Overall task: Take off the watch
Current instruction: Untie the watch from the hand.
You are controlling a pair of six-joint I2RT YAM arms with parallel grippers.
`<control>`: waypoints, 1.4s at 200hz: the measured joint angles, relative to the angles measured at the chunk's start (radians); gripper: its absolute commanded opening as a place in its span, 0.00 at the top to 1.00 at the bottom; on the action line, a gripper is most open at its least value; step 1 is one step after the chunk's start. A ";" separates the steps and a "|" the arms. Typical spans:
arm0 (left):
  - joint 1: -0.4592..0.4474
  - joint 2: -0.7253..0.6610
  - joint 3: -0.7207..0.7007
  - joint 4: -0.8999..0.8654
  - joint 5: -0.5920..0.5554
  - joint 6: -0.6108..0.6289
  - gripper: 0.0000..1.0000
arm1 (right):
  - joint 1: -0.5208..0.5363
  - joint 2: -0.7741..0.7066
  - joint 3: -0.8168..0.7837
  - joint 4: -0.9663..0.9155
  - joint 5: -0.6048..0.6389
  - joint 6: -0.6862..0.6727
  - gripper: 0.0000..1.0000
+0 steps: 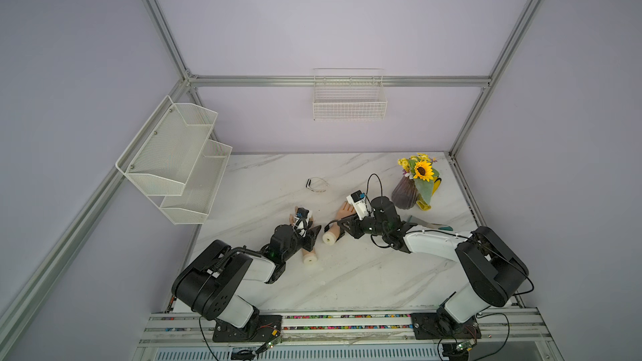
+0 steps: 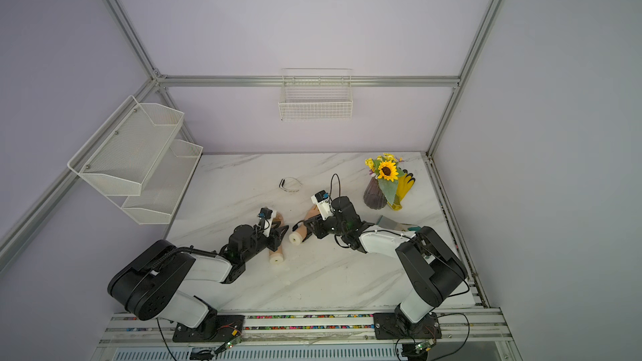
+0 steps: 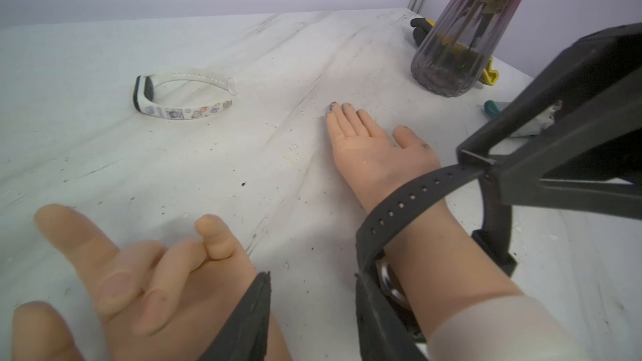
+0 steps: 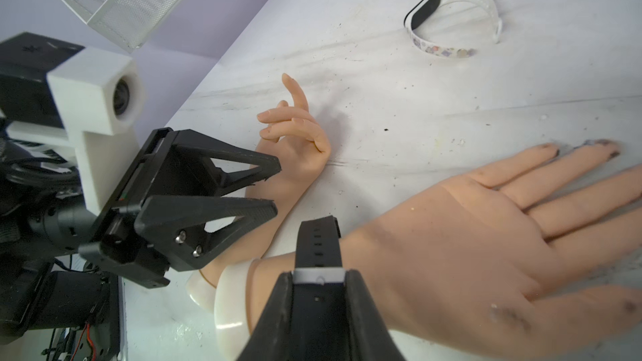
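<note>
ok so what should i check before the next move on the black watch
1. Right gripper clamped on the black watch strap: ok.
2. Strap free of the buckle: cannot tell.
3. Watch off the mannequin arm: not ok, it circles the wrist.
4. Left gripper bracing that arm: not ok, open, gripping nothing.
5. White band lying apart from both grippers on the table: ok.

White marble-look tabletop [image 1: 347, 272] bearing a ribbed dark vase [image 1: 404, 196] with sunflower bouquet [image 1: 422, 170], a yellow glove [image 2: 404, 183] just behind it, a flat grey teal-tipped item [image 1: 432, 226] near; mesh two-tier shelf [image 1: 163, 154] and wire basket [image 1: 349, 107] on the walls.
</note>
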 measured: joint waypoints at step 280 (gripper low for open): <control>-0.096 0.131 0.104 0.014 0.020 0.198 1.00 | 0.042 0.043 0.033 -0.032 -0.013 -0.061 0.82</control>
